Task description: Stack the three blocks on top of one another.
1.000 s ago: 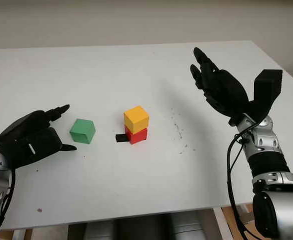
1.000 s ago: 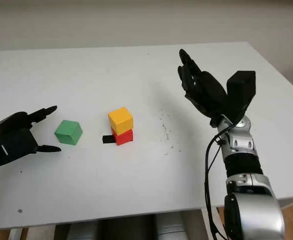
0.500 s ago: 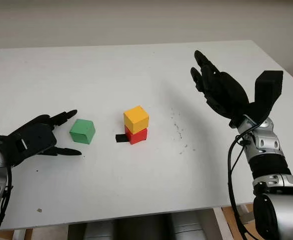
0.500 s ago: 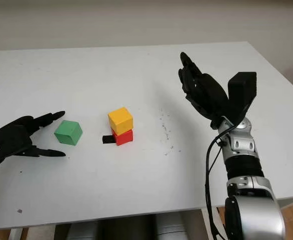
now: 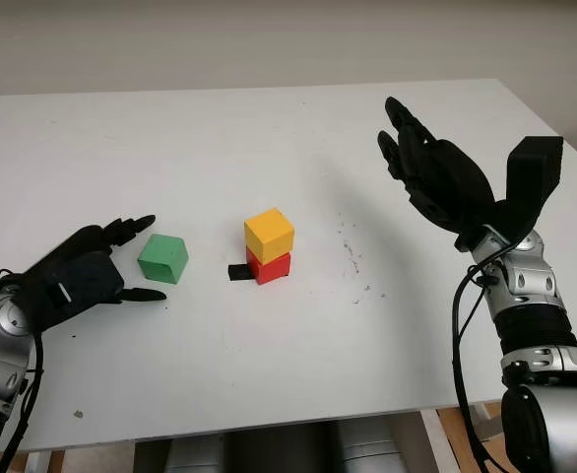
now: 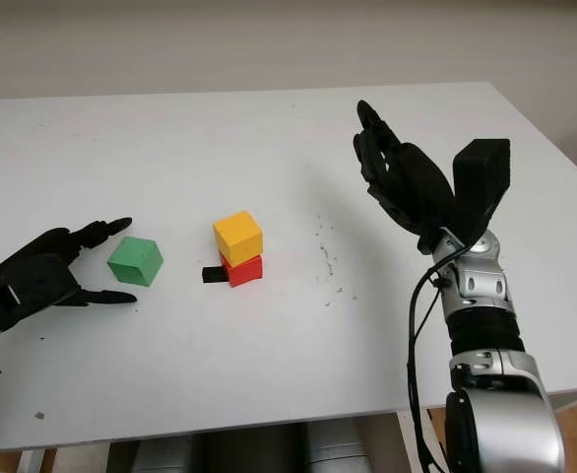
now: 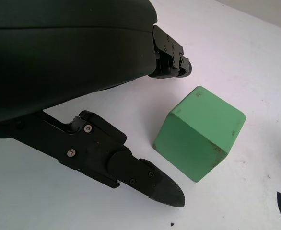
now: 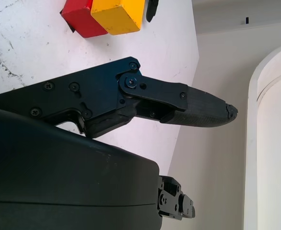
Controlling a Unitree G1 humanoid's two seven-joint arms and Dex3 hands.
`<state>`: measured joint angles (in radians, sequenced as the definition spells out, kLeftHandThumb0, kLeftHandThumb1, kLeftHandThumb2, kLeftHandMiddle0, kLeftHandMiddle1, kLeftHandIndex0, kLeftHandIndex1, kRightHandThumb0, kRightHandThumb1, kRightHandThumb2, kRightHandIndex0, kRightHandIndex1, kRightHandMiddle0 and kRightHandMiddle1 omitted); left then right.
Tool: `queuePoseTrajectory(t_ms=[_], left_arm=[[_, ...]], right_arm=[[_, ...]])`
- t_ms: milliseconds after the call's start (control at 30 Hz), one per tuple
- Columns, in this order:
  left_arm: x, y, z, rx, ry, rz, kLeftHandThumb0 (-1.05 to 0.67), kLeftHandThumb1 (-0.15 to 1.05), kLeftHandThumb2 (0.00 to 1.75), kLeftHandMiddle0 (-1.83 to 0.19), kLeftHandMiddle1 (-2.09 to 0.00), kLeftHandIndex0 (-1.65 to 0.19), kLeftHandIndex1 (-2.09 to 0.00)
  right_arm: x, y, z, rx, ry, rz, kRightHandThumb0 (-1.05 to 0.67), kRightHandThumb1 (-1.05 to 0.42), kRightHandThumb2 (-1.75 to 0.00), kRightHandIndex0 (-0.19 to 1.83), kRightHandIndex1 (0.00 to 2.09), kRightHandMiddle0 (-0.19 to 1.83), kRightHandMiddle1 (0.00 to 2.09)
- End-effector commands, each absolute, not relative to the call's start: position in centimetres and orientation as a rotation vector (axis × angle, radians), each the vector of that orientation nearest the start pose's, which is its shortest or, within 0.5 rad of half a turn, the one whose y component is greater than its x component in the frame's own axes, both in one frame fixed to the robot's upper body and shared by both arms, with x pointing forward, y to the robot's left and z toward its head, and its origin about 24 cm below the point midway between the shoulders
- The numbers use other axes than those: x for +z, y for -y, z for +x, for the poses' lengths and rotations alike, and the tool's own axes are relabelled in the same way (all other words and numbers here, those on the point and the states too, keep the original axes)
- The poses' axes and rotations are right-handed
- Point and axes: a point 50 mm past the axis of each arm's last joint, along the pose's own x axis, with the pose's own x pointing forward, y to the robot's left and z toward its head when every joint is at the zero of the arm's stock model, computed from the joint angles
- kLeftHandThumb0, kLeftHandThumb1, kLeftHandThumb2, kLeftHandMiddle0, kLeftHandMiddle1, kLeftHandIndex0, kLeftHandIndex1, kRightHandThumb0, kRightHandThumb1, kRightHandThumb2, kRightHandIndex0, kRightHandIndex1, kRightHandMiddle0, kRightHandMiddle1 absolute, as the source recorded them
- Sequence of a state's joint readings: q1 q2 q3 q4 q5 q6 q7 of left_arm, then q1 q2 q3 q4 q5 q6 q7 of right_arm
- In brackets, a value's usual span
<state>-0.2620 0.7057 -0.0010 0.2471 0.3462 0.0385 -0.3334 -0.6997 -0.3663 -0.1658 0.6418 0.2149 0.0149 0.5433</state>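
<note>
**Green cube lying between the left hand's fingers, two cubes stacked at centre**

A matte white counter (image 5: pixel 269 374) is carrying three small, smooth-faced cubes with sharp edges. The yellow cube (image 5: pixel 269 235) is sitting on the red cube (image 5: pixel 270 267), twisted a little so that its corners are overhanging the red one. A small flat black piece (image 5: pixel 237 272) is lying on the counter against the red cube's left side. Fine dark specks (image 5: pixel 352 258) are dotting the surface to the right of the stack.

The green cube (image 5: pixel 162 258) is standing alone on the counter, well to the left of the stack. In the left wrist view its faces look painted and slightly scuffed, with a nick at one lower edge (image 7: pixel 200 139).

The left hand (image 5: pixel 72 281), a glossy black shell with jointed, screw-fastened fingers (image 7: pixel 145 177), is hovering low just left of the green cube. Its fingers are apart and holding nothing: one tip is reaching past the cube's far side, another is lying along its near side, and neither is touching it.

The right hand (image 5: pixel 441 182) is raised above the counter's right part, well away from the cubes, palm facing the stack, its fingers uncurled and holding nothing. A boxy black camera housing (image 5: pixel 533 175) is jutting from its silver, ribbed wrist.
</note>
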Motion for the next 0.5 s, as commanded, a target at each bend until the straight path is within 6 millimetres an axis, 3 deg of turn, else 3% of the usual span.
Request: queuePoseTrajectory(t_ms=[0, 467], left_arm=[[10.47, -28.00, 30.20, -0.172, -0.177, 1.019, -0.50, 0.82, 0.05, 0.06, -0.05, -0.24, -0.07], [10.19, -27.21, 30.78, -0.224, -0.171, 0.985, -0.50, 0.82, 0.06, 0.04, -0.06, -0.40, -0.10]], right_arm=[[13.94, 21.81, 36.76, 0.375, 0.098, -0.070, -0.74, -1.05, -0.68, -0.19, 0.00, -0.19, 0.00], [14.66, 21.61, 36.38, 0.377, 0.115, -0.111, -0.65, -1.05, -0.70, -0.19, 0.00, -0.19, 0.00]])
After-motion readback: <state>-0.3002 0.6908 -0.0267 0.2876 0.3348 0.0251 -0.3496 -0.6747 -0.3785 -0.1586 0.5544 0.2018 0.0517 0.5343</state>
